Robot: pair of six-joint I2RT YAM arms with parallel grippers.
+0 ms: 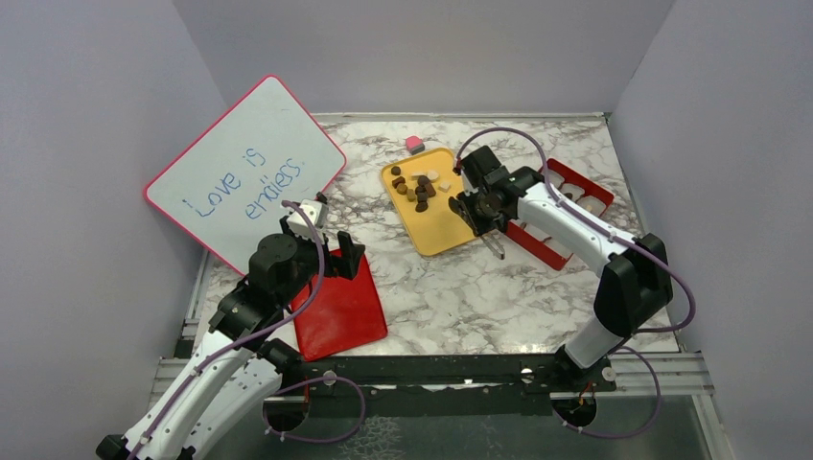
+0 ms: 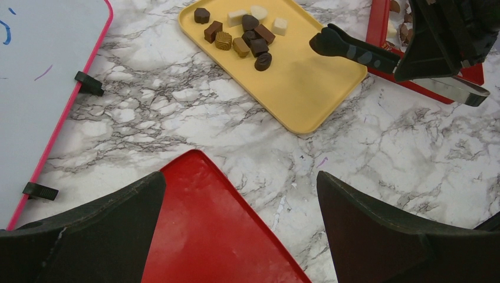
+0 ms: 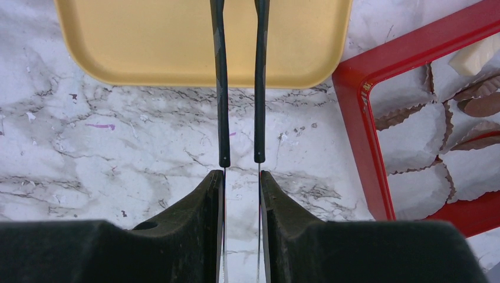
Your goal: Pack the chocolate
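Observation:
Several pieces of chocolate [image 1: 419, 187] [image 2: 244, 36], dark, lighter brown and cream-white, lie bunched at the far end of a yellow tray [image 1: 438, 228] [image 2: 306, 88] [image 3: 165, 47]. My right gripper [image 1: 482, 213] [image 3: 242, 174] is shut on a pair of black-tipped metal tongs [image 2: 354, 52] [image 3: 220, 88]. The tong tips hang over the tray's bare part, apart from the pieces, with nothing seen between them. A red box [image 1: 566, 206] [image 3: 354, 118] with paper cups [image 3: 413, 130] holds some chocolate [image 3: 480, 103]. My left gripper [image 1: 333, 247] [image 2: 240, 183] is open above a red lid [image 1: 340, 307] [image 2: 206, 236].
A whiteboard [image 1: 244, 172] [image 2: 35, 88] with a pink rim and writing leans at the left. A small pink cube [image 1: 414, 144] sits just beyond the yellow tray. Grey walls close the table on three sides.

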